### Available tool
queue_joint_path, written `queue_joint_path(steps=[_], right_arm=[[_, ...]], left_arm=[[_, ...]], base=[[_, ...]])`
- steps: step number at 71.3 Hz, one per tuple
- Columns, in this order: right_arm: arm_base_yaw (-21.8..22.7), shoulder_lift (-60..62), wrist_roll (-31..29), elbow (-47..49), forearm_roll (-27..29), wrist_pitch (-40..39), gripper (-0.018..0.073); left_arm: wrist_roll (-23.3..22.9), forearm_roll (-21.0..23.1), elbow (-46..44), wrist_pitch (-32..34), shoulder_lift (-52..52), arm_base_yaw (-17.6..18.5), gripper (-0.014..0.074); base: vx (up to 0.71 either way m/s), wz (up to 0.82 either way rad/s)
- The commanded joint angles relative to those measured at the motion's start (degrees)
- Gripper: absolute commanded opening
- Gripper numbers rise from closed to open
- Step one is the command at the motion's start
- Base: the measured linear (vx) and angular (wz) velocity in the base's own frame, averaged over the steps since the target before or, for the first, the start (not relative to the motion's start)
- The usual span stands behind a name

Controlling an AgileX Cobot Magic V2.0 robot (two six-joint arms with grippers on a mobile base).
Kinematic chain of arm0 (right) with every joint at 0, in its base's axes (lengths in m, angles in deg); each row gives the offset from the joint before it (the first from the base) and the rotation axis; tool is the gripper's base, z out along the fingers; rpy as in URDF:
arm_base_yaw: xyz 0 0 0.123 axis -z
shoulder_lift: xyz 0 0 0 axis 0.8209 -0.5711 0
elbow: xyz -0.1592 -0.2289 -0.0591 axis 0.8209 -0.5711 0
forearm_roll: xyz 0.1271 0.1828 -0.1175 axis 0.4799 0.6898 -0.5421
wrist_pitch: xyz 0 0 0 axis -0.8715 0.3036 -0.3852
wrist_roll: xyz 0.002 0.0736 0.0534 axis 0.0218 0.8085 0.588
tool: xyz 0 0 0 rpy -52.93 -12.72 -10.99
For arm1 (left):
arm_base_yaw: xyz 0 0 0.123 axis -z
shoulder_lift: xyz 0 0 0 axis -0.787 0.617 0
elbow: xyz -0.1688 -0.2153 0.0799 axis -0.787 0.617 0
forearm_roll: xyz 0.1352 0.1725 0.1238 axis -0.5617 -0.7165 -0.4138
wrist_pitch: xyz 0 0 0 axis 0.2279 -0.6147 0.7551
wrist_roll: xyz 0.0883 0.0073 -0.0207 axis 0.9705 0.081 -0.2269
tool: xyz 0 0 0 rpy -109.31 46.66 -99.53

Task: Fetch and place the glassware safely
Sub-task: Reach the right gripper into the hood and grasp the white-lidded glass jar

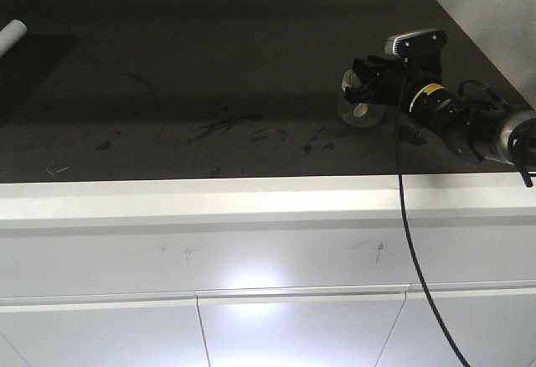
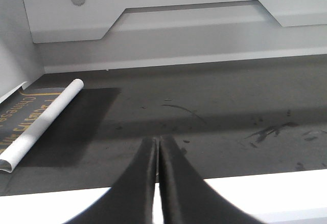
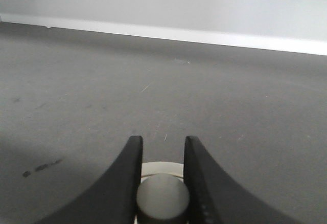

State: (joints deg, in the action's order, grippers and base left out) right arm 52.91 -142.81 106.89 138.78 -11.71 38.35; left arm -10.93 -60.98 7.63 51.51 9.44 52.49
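The glassware [image 1: 362, 110], a small clear jar with an off-white lid, stands on the dark counter at the right, partly hidden by my right arm. In the right wrist view its round knob [image 3: 162, 198] sits between the two black fingers, with a strip of the lid [image 3: 161, 168] showing beyond it. My right gripper [image 3: 162, 144] is shut on that knob; the front view shows the right gripper [image 1: 356, 92] over the jar. My left gripper [image 2: 157, 140] is shut with nothing in it, near the counter's front edge.
A white rolled sheet [image 2: 43, 121] lies on a dark mat at the far left, and the rolled sheet [image 1: 10, 36] also shows in the front view. The white back wall [image 2: 168, 40] closes off the counter. A black cable [image 1: 410, 241] hangs down over the white drawer fronts.
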Motion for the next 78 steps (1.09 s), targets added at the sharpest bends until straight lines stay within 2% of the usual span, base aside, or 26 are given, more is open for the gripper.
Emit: queue_joint_path(steps=[1,18,37,57,69,78], right_arm=[[0.01,3.12,-0.49,1.64,1.01,-3.0,-0.001],[0.01,6.25,-0.08,-0.43,-0.27,-3.47,-0.0004],[0.01,16.69,-0.08,-10.59,-0.55,-4.15,-0.0004],[-1.04,33.46,-0.08,-24.58,-0.78,-4.29,-0.0004],[-4.62,42.96,-0.13,-33.73,-0.71,-4.2,-0.0004],[-9.2,47.9,-0.18,-37.76,-0.71,-3.6,-0.0004]], left_arm=[[-0.55,0.55,-1.47,3.72,0.39,0.3,-0.0007],[-0.55,0.55,-1.47,3.72,0.39,0.3,-0.0007],[-0.55,0.55,-1.47,3.72,0.39,0.3,-0.0007],[-0.55,0.55,-1.47,3.72,0.39,0.3,-0.0007],[-0.55,0.55,-1.47,3.71,0.39,0.3,-0.0007],[-0.55,0.55,-1.47,3.77,0.39,0.3,-0.0007]], base=[[0.0,0.0],[0.0,0.0],[0.0,0.0],[0.0,0.0],[0.0,0.0],[0.0,0.0]])
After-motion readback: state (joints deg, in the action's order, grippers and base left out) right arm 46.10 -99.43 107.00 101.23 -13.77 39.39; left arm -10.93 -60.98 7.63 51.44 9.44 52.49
